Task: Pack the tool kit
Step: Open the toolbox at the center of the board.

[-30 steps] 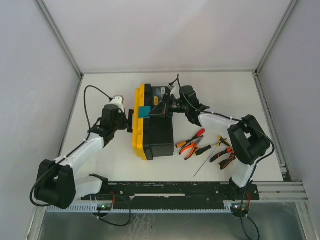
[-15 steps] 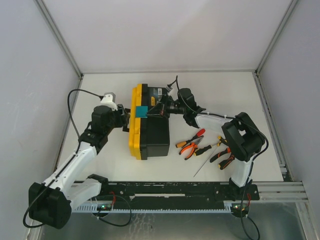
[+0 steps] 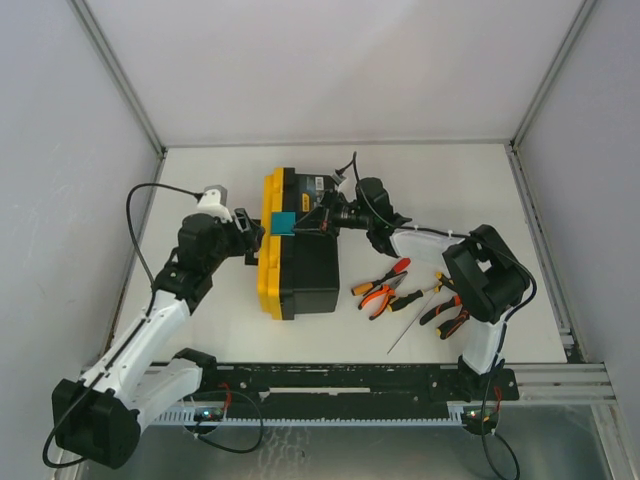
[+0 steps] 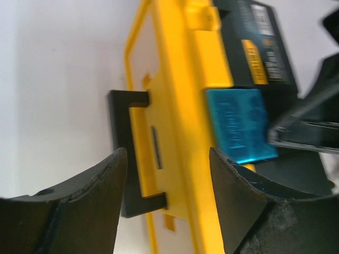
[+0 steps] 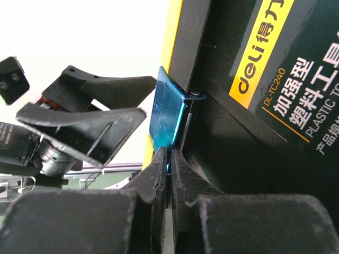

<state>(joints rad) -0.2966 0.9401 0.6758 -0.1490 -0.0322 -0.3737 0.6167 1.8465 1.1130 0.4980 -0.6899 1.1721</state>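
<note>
The tool kit's box lies on its side mid-table, yellow lid facing left. My right gripper is shut on the lower edge of the teal latch, fingertips pinched together against the black body. My left gripper is open. Its fingers straddle the lid's edge and the end of the black handle without touching them. The latch lies just beyond its right finger. Orange-handled pliers and screwdrivers lie loose to the right of the box.
More pliers and a yellow-handled tool lie close by the right arm's elbow. White walls enclose the table on three sides. A black rail runs along the near edge.
My left gripper has opened and let go of the lid side, and its arm has risen. The box shifted slightly left. The right gripper stays on the latch.
</note>
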